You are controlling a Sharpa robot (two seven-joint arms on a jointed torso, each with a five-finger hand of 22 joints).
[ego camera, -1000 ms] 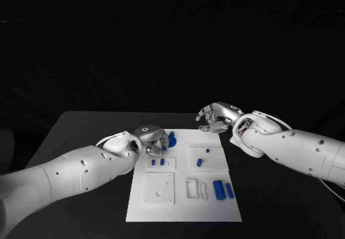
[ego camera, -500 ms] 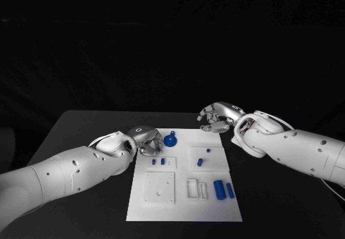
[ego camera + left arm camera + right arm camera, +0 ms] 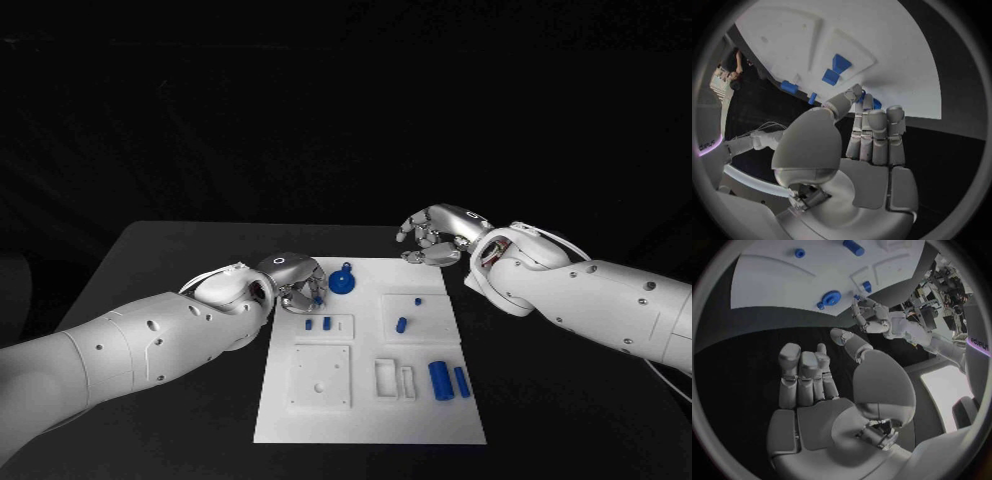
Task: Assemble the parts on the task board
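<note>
White flat plastic task board (image 3: 368,400) lies mid-bench, long side running from the near edge toward the far edge. Its recesses hold small blue plastic parts: a round blue disc w/ a knob (image 3: 342,281) at the far end, two short blue pegs (image 3: 317,323) in a square pocket on the board's left side, a blue peg (image 3: 401,325) and a smaller blue stud (image 3: 417,300) in the square pocket on its right side, and two blue cylinders (image 3: 447,382) lying side by side nr the board's right edge. A plain white square plate (image 3: 320,377) sits in the near-left part.

Vs 1 s ago: left silver hand (image 3: 293,283) has pulled off the disc toward the board's left edge; disc now uncovered and standing free. Right hand approx unchanged.

Left hand: fingers curled closed around a small blue peg; fingertips (image 3: 873,112) just over the board's left edge. Right silver hand (image 3: 437,235) hovers over black bench (image 3: 173,260) just past the board's far-right corner, fingers loosely curled, a bit apart, nothing in it.
</note>
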